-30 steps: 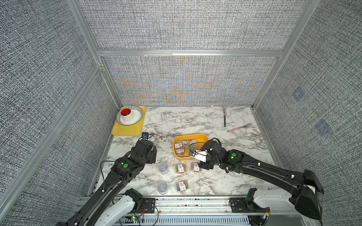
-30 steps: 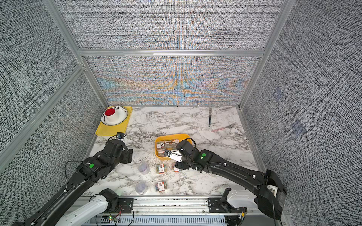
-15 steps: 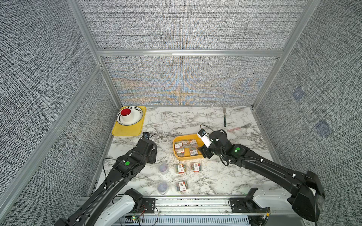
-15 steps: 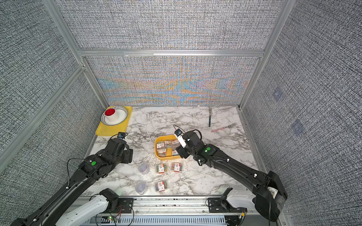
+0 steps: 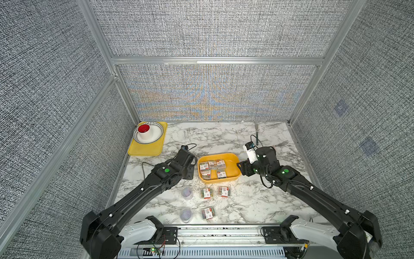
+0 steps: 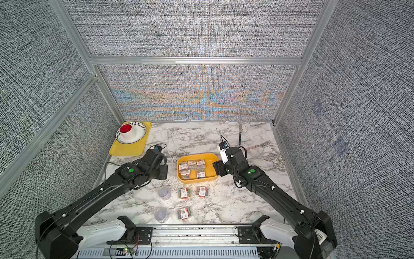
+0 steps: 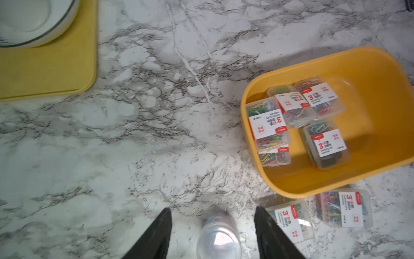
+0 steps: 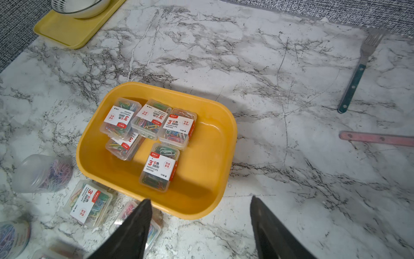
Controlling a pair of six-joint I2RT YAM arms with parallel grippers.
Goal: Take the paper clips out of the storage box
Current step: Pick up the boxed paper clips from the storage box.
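Observation:
The storage box (image 5: 233, 177), a deep yellow-orange tub, stands mid-table and holds several rectangular packs of paper clips (image 8: 160, 167). In front of it on the marble lie three more packs (image 5: 206, 193) and two round purplish tubs (image 5: 187, 193). My left gripper (image 7: 212, 208) hangs open to the left of the box, above one round tub (image 7: 218, 242), its fingers clear of it. Just past the box's right end my right gripper (image 8: 199, 199) is open with nothing in it, beside the near corner of the rim.
A flat yellow tray (image 5: 145, 151) at the back left carries a striped bowl (image 5: 156, 134) with a red-topped white cup. A dark-handled fork (image 8: 358, 76) and a pink-handled fork (image 8: 376, 139) lie at the back right, near my right arm.
My right gripper has swung from the loose packs in front of the box round to its right end. My left gripper has shifted slightly toward the box and its jaws have narrowed.

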